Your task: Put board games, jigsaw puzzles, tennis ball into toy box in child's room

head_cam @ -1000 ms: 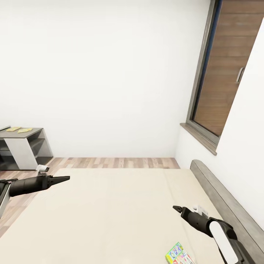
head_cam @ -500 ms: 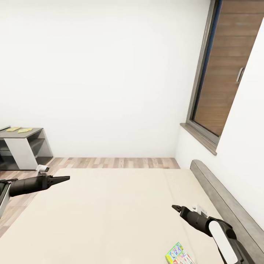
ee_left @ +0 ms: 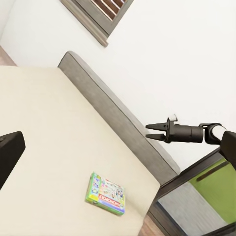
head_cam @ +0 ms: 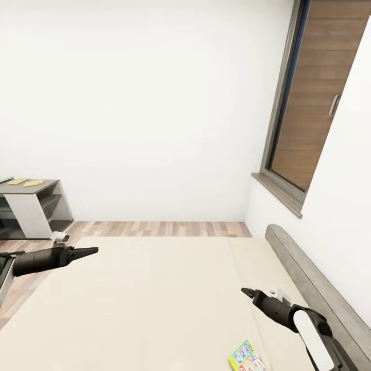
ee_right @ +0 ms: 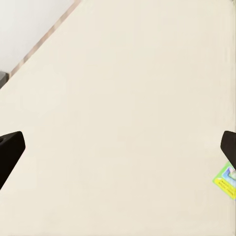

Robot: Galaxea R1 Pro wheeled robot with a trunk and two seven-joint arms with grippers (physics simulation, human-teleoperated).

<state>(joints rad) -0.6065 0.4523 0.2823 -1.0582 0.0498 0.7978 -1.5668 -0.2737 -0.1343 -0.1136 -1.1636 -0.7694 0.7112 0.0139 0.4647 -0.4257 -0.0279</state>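
Bed [head_cam: 154,299] spread wide across the near scene. Bench [head_cam: 31,203] far left, two puzzles [head_cam: 26,182] on top. Board game [ee_left: 105,193] flat on mattress, near right. Left gripper [head_cam: 93,251] parted, empty; right gripper [ee_left: 149,132] parted, empty.

White wall [head_cam: 144,103]: plain, spans the back of the room and meets the floor in a straight line. Wood-plank floor [head_cam: 159,228]: mixed brown and pale boards, seen as a strip along the wall's foot. Window [head_cam: 309,103]: tall, dark frame, on the side wall, brown horizontal planking behind the glass, small pale handle [head_cam: 334,104] at mid-height. Window sill [head_cam: 278,195]: grey-brown ledge jutting below the frame. Side wall [ee_left: 172,59]: white, bare, runs behind the headboard.
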